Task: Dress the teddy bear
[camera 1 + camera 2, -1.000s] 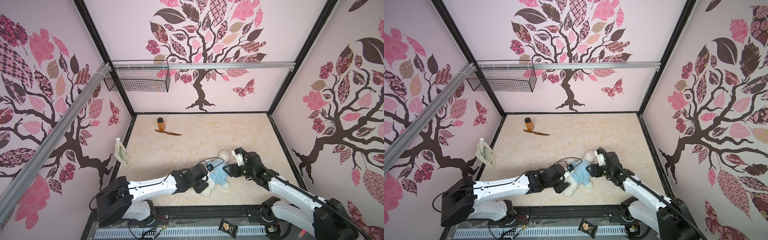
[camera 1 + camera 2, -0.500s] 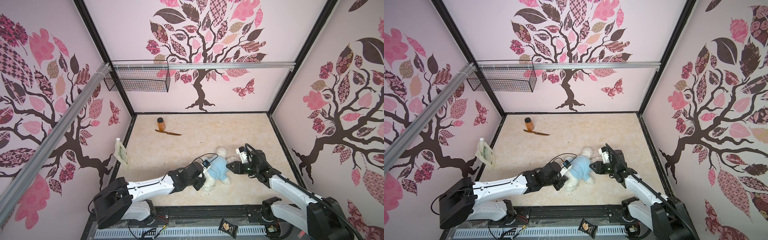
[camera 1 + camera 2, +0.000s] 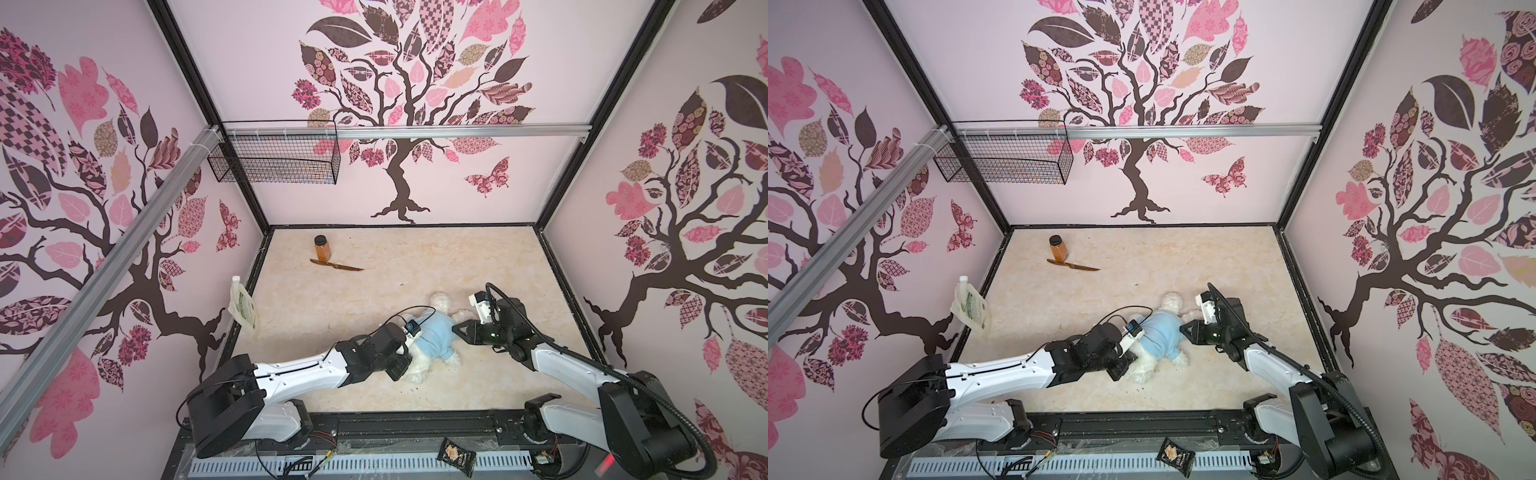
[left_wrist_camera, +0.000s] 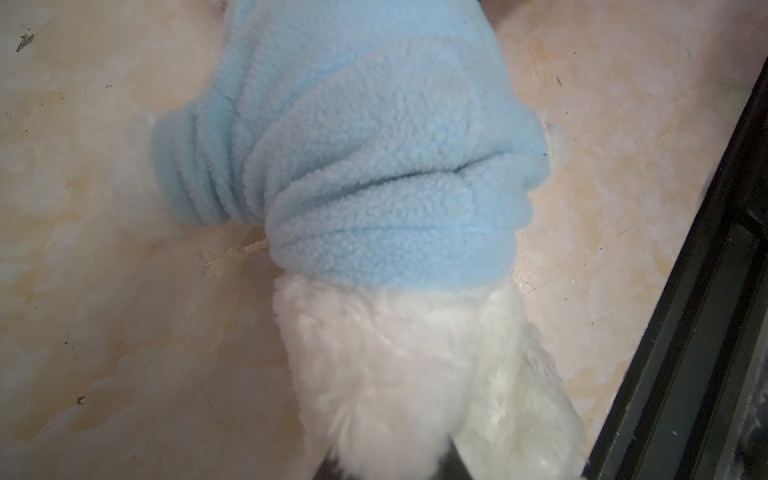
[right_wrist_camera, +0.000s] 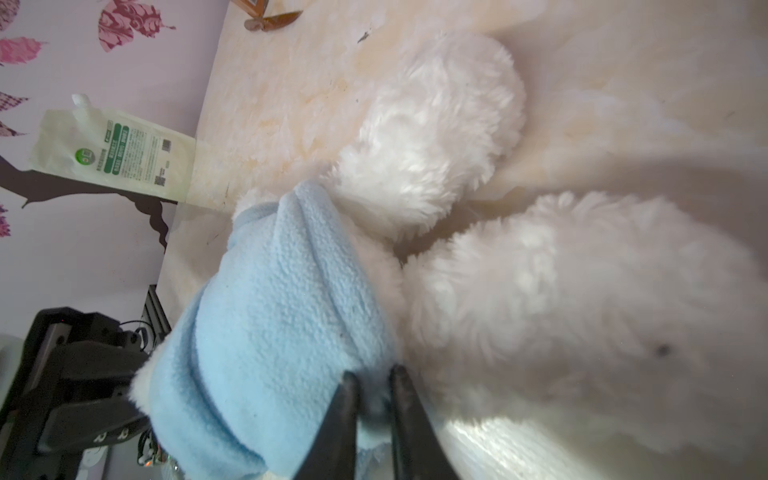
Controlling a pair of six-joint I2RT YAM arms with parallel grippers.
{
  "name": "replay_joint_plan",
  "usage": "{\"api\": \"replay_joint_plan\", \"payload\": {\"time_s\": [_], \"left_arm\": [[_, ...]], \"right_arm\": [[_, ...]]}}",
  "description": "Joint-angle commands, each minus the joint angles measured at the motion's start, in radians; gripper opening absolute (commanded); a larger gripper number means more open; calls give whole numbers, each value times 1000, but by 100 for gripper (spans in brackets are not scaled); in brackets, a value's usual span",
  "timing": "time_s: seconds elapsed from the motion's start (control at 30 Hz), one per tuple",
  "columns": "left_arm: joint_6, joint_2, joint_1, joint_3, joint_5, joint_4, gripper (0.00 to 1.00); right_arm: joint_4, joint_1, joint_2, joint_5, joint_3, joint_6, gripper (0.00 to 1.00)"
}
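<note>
In a top view the teddy bear (image 3: pixel 441 301) lies near the table's (image 3: pixel 374 291) front edge; left wrist: left gripper (image 4: pixel 390 467) clamps its leg; right wrist: right gripper (image 5: pixel 373 374) pinches the blue shirt (image 5: pixel 270 332), so I worry a hard tug slips it free.

Pale pink walls (image 3: pixel 540 178) printed with brown trees (image 3: pixel 400 183), pink patterned leaves (image 3: pixel 345 33) and butterflies (image 3: pixel 488 179) enclose a beige marbled counter (image 3: pixel 436 257) on three sides. Black frame posts (image 3: pixel 203 104) stand in the far corners. A silver rail (image 3: pixel 457 132) crosses the far wall; a black wire basket (image 3: pixel 274 166) hangs at its left end.
</note>
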Motion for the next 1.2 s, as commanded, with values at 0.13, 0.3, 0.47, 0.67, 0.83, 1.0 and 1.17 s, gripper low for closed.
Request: {"api": "replay_joint_plan", "payload": {"time_s": [0.13,0.3,0.47,0.67,0.83,1.0,1.17], "left_arm": [[6,-55,1,-61,56,10,0],[-60,-135,43,-114,92,75,0],[-120,-211,82,-152,121,109,0],[-259,-306,163,-203,228,179,0],[-389,-384,278,-174,368,167,0],[-448,-383,425,-14,479,-73,0],[-550,-303,604,165,686,-280,0]], "right_arm": [[-9,-2,-36,194,41,-18,0],[-21,-4,-61,276,60,-11,0],[-29,-8,-44,295,78,-11,0],[-26,-9,-48,291,102,-8,4],[70,47,-122,189,104,-56,21],[107,209,-233,321,107,-206,41],[234,209,-281,285,36,-199,49]]}}
